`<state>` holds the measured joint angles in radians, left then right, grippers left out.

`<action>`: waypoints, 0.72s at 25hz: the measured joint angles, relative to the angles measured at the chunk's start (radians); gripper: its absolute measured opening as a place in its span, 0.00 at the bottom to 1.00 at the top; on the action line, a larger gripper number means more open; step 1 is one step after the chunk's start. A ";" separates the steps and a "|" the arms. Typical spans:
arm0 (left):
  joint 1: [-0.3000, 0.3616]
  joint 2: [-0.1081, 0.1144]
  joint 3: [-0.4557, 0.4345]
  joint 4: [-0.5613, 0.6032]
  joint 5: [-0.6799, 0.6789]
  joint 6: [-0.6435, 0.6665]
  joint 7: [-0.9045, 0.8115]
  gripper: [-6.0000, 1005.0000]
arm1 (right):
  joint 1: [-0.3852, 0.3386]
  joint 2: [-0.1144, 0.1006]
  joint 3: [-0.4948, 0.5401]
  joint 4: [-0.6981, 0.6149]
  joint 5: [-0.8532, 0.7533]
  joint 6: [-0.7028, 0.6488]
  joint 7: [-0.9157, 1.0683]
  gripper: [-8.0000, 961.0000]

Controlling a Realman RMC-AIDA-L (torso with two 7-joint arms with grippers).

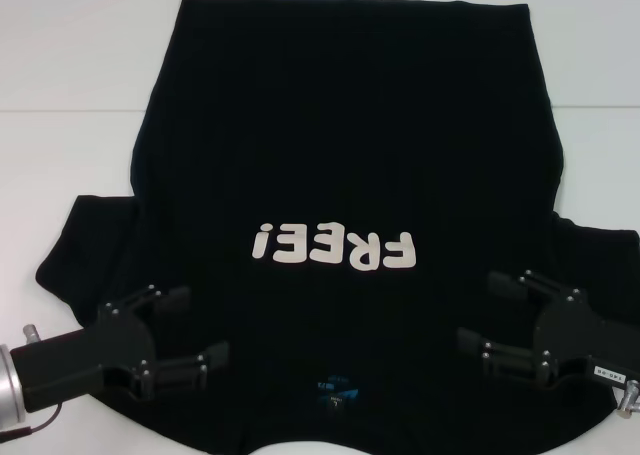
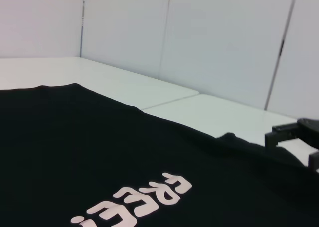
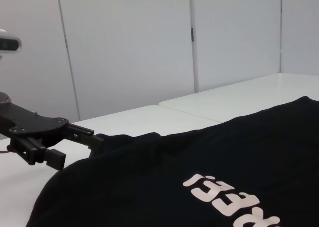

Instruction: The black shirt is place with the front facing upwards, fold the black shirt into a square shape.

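Note:
The black shirt (image 1: 350, 145) lies flat on the white table (image 1: 70, 55), front up, with the off-white "FREE!" print (image 1: 332, 247) and the blue neck label (image 1: 333, 387) toward me. My left gripper (image 1: 198, 325) is open, low over the shirt's near left shoulder area. My right gripper (image 1: 480, 310) is open over the near right shoulder area. The left wrist view shows the shirt (image 2: 75, 147) and the right gripper (image 2: 291, 148) far off. The right wrist view shows the shirt (image 3: 224, 152) and the left gripper (image 3: 79, 148).
A seam (image 1: 60, 109) runs across the white table. Both sleeves spread out sideways, the left sleeve (image 1: 80, 245) and the right sleeve (image 1: 600, 250). White wall panels (image 3: 129, 47) stand behind the table.

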<state>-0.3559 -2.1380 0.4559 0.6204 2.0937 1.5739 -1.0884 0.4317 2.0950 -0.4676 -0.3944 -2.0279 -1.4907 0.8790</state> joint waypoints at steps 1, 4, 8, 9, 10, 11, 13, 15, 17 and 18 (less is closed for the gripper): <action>-0.001 0.001 -0.008 0.000 -0.004 0.002 -0.035 0.95 | 0.001 0.000 0.000 0.003 0.000 0.000 0.000 0.95; -0.013 0.017 -0.044 0.008 -0.016 0.005 -0.262 0.94 | 0.002 0.000 0.005 0.007 0.000 0.000 0.004 0.95; -0.045 0.088 -0.055 0.015 -0.008 0.016 -0.643 0.94 | 0.002 0.000 0.006 0.008 0.000 -0.001 0.012 0.95; -0.053 0.109 -0.054 0.011 -0.008 0.018 -0.733 0.94 | 0.002 0.000 0.006 0.008 0.000 -0.001 0.013 0.95; -0.059 0.129 -0.052 0.008 -0.007 0.018 -0.821 0.94 | 0.002 0.000 0.006 0.008 0.000 -0.002 0.014 0.95; -0.064 0.144 -0.051 0.008 -0.004 0.011 -0.891 0.94 | 0.002 0.000 0.005 0.009 0.000 -0.002 0.015 0.95; -0.071 0.176 -0.047 0.008 0.013 -0.024 -1.049 0.94 | 0.002 0.000 0.002 0.011 0.000 -0.003 0.015 0.95; -0.075 0.198 -0.046 0.008 0.042 -0.063 -1.164 0.94 | 0.003 0.000 0.000 0.017 0.000 -0.003 0.015 0.95; -0.079 0.213 -0.045 0.008 0.077 -0.104 -1.262 0.94 | 0.005 0.000 0.000 0.022 0.000 -0.005 0.015 0.95; -0.081 0.221 -0.045 0.008 0.106 -0.130 -1.315 0.94 | 0.005 0.000 0.000 0.022 0.000 -0.006 0.015 0.95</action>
<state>-0.4369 -1.9173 0.4112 0.6285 2.1998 1.4439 -2.4035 0.4370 2.0951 -0.4677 -0.3727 -2.0278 -1.4970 0.8943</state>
